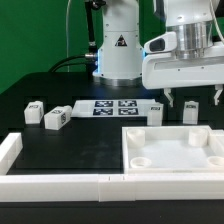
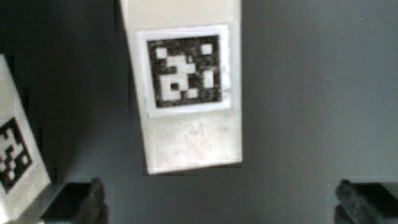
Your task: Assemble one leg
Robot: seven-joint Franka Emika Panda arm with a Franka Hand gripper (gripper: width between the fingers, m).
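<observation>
Four small white legs with tags lie on the black table: two at the exterior view's left and two at its right. My gripper hangs open and empty just above the rightmost leg, one finger on each side of it. In the wrist view that leg lies lengthwise ahead of the open gripper, tag up. Another leg shows at the picture's edge. The big white panel with round sockets lies in front of my gripper.
The marker board lies flat between the two pairs of legs. A low white wall runs along the front and up the exterior view's left side. The robot base stands behind the marker board.
</observation>
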